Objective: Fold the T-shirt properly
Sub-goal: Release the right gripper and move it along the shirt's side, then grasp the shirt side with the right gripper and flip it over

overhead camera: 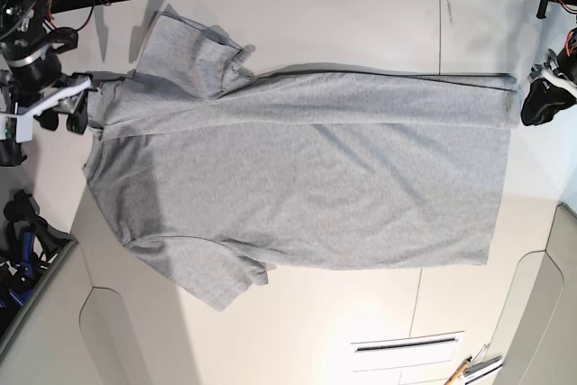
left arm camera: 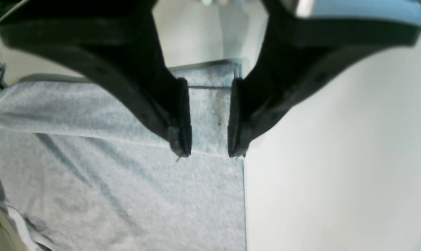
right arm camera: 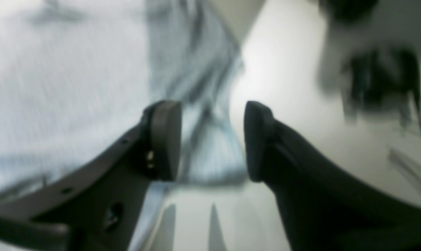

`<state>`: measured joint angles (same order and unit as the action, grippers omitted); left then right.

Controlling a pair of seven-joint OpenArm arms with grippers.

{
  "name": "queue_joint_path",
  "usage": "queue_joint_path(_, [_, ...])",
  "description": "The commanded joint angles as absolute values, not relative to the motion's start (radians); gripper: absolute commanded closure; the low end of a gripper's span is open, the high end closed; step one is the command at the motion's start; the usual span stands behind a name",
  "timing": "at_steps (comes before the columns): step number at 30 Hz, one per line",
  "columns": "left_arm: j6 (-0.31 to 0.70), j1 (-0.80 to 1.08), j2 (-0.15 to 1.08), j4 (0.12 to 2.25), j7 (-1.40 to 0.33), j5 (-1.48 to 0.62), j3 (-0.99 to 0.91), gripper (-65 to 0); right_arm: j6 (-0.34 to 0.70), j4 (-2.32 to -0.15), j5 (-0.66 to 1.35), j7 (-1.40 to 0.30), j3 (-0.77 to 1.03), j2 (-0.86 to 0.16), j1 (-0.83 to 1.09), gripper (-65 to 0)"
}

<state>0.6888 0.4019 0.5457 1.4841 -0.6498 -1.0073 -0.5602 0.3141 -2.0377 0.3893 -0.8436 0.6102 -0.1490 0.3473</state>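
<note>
The T-shirt [overhead camera: 306, 187] lies spread flat across the middle of the white bench [overhead camera: 361, 24], plain side up. The left pincer [left arm camera: 209, 153] at its right edge and the right pincer [right arm camera: 212, 139] at its left edge both stand spread, pinching nothing.

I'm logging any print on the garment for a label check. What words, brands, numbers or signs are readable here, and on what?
None can be read.
T-shirt: the grey side facing up is plain in all three views; no lettering shows.
Table: bare white, no markings.
Items at the base view's bottom edge: too small to read.
</note>
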Motion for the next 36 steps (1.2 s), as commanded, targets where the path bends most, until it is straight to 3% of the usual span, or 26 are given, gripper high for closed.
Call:
queue_joint_path(1, [0.698, 0.399, 0.569, 1.496, -0.632, -1.027, -0.571, -21.4, 0.318, -2.059, 0.415, -0.823, 0.628, -0.157, 0.373, -29.0])
queue_joint_path(12, [0.698, 0.399, 0.568, 1.505, -0.633, -1.031, -0.571, -21.4, 0.409, -1.944, 0.709, -0.838, 0.685, 0.022, 0.577, -28.9])
queue_joint_path(20, [0.698, 0.399, 0.568, 1.504, -0.649, -1.036, -0.570, -21.4, 0.423, -1.773, 0.779, -0.838, 0.640, 0.031, 0.554, -28.9])
queue_joint_path(29, [0.698, 0.399, 0.568, 1.505, -0.649, -1.036, -0.570, -21.4, 0.423, -1.764, 0.750, -0.838, 0.485, 0.039, 0.554, -28.8])
queue_joint_path(31, [0.698, 0.399, 0.568, 1.504, -0.650, -1.036, -0.570, -21.4, 0.423, -1.764, 0.751, -0.838, 0.468, 0.046, 0.554, -22.8])
queue_joint_path(34, [0.698, 0.399, 0.568, 1.505, -0.655, -1.044, -0.570, -21.4, 0.424, -1.765, 0.752, -0.838, 0.460, 0.053, 0.549, -0.1])
queue_joint_path(36, [0.698, 0.399, 0.568, 1.505, -0.655, -1.059, -0.570, -21.4, 0.424, -1.766, 0.752, -0.838, 0.460, 0.052, 0.536, 0.0])
